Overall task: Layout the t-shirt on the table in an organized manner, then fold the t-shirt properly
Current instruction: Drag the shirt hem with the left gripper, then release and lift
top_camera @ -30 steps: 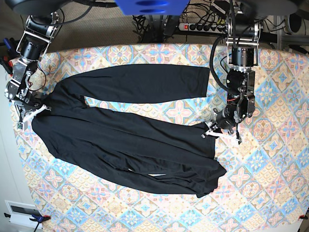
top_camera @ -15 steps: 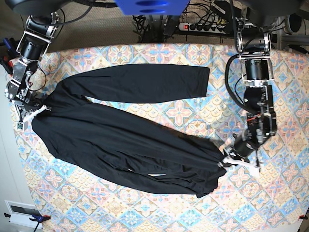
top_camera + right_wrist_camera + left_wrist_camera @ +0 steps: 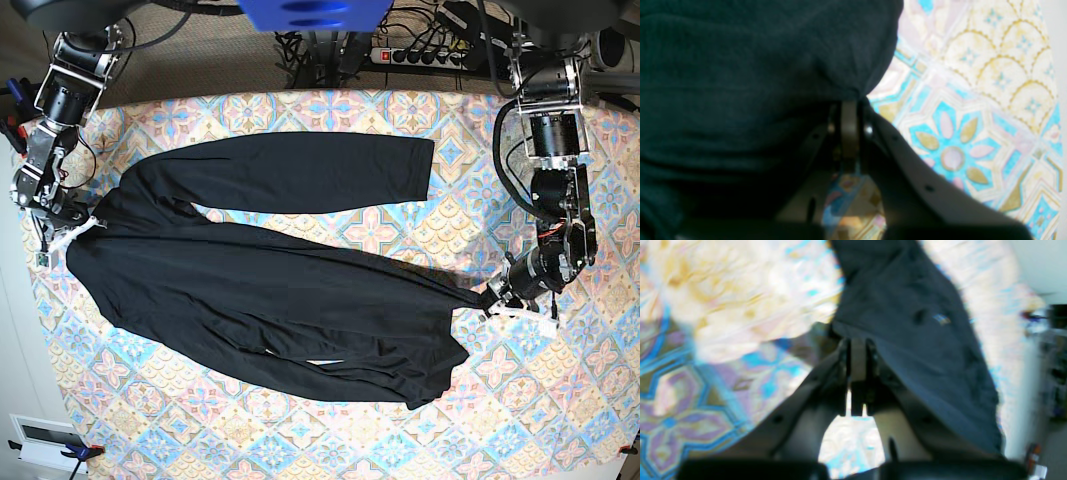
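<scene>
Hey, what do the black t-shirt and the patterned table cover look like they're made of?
The t-shirt looks like soft matte knit, perhaps cotton jersey: it drapes, wrinkles and stretches taut where the left gripper pinches its corner, with no shine. The table cover looks like thin printed cloth, lying flat with a dull finish; whether woven or coated is unclear.

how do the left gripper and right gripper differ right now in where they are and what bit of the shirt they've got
The left gripper pinches a pulled-out corner of the t-shirt at the hem end, out over bare table; the right gripper pinches the shoulder end, by the opposite table edge. The cloth runs taut to a point at the left gripper, while it stays broad at the right gripper. Both are shut on fabric.
</scene>
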`<state>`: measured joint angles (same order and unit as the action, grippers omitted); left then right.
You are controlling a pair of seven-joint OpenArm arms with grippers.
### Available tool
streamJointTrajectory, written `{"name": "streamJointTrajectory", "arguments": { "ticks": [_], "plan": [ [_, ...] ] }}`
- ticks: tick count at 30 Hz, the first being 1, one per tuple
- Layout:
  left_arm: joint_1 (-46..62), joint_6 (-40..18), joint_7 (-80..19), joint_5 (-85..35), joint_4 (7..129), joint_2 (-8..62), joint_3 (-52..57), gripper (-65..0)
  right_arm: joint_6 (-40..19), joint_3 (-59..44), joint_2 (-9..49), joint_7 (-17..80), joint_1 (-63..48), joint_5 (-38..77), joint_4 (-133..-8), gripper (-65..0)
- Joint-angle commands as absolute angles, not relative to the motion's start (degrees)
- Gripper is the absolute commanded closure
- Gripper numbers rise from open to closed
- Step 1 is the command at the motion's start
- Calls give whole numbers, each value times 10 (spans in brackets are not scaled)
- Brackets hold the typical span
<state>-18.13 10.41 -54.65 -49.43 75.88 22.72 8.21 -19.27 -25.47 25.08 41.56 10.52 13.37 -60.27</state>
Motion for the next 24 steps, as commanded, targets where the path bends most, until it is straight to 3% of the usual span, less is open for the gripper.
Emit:
{"name": "streamJointTrajectory", "arguments": {
  "ticks": [1, 6, 10, 16, 24],
  "plan": [
    [-198, 100, -537, -486, 759, 235, 85, 0, -191, -257, 266, 404, 117, 135, -613, 0],
    [-198, 100, -535, -425, 746, 246, 42, 0, -191, -257, 266, 404, 117, 135, -610, 0],
    [-195, 100, -475, -371, 742, 252, 36, -5, -191, -257, 266, 404, 117, 135, -610, 0],
    [-194, 101, -424, -298, 722, 248, 36, -84, -191, -257, 266, 406, 117, 135, -610, 0],
    [-191, 101, -424, -298, 721, 257, 66, -197, -191, -257, 266, 407, 115, 135, -612, 0]
  ]
}}
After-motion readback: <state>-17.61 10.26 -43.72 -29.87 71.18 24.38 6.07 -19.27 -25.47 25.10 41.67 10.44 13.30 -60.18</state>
